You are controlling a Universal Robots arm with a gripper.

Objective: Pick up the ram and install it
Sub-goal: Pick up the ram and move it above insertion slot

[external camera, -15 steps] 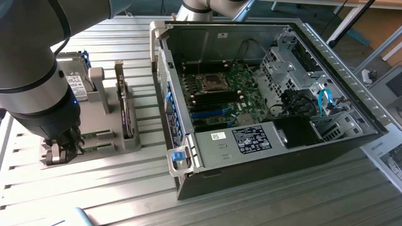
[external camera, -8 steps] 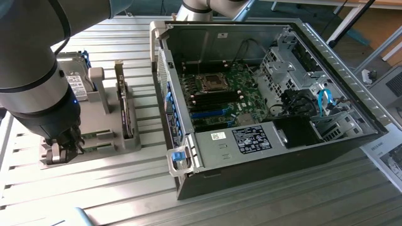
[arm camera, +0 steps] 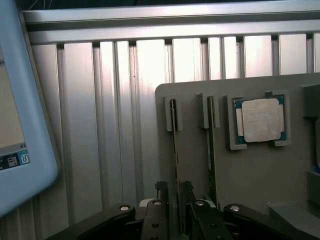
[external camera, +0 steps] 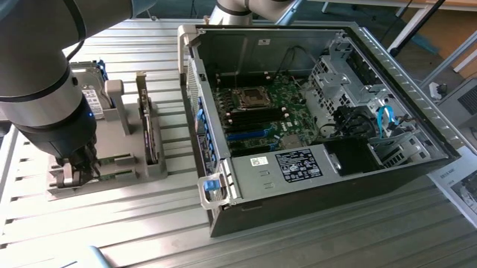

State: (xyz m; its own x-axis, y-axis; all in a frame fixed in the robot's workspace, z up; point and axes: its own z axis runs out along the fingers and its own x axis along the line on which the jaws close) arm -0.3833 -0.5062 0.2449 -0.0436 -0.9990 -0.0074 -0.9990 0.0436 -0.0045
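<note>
The ram (arm camera: 174, 145) is a thin green stick standing on edge in a slot of the grey holder (arm camera: 195, 165). A second stick like it (arm camera: 211, 145) stands in the neighbouring slot. My gripper (arm camera: 173, 195) is open and low over the first stick, one dark finger (arm camera: 161, 192) on each side of it and a small gap showing. In the exterior view my gripper (external camera: 77, 176) hangs over the near end of the holder (external camera: 119, 187), at the exterior view's left. The motherboard (external camera: 261, 114) with its dark slots lies inside the open computer case (external camera: 298, 195).
A square silver processor chip (arm camera: 257, 119) sits in a pocket of the holder beside the sticks. A hard drive (external camera: 91, 95) stands at the holder's far end. A light blue device (arm camera: 22, 125) lies close by on the ribbed metal table (arm camera: 100, 125).
</note>
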